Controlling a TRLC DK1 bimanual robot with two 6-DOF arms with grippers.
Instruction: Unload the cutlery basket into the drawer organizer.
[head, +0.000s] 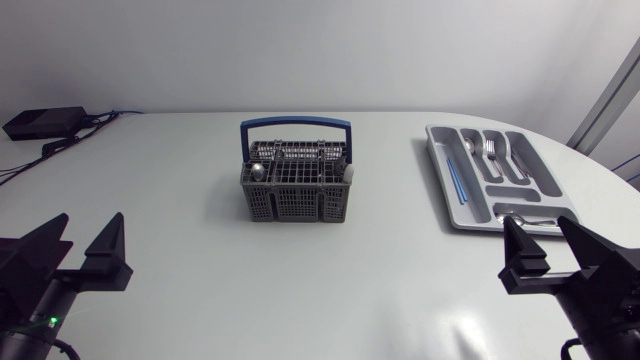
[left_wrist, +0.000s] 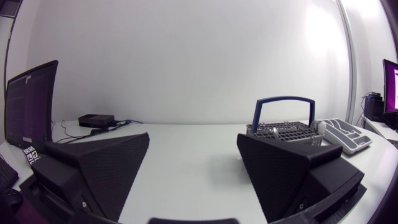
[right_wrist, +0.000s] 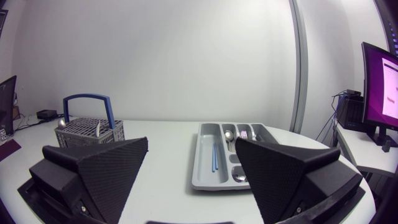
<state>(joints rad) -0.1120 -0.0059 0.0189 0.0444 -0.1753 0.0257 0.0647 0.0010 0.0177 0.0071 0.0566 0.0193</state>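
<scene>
Both claws are spread wide w/ nothing btwn the fingers. L claw (head: 92, 228) and R claw (head: 538, 236) sit low at the near edge of the counter (head: 180, 180), well apart.

Straight ahead of the R claw, close by, is the organizer (head: 436, 165). Its long axis runs away from that claw. It's already part filled w/ a fork, spoons and thin blue sticks (head: 453, 182).

Farther on is the basket (head: 297, 190), upright and about mid-counter, ahead of both claws. It's off to the R of the L claw and off to the L of the R claw. Its blue handle (head: 296, 125) spans side to side, arm to arm. Some cutlery shows at the top, exact count too small to tell.

Dist. to the basket looks approx even, L maybe a bit nearer. R is clearly nearer the organizer, so prob. the better arm for drop-off.

The counter is plain, smooth white. A black box (head: 40, 122) w/ cables sits at the far corner beyond the L claw.
</scene>
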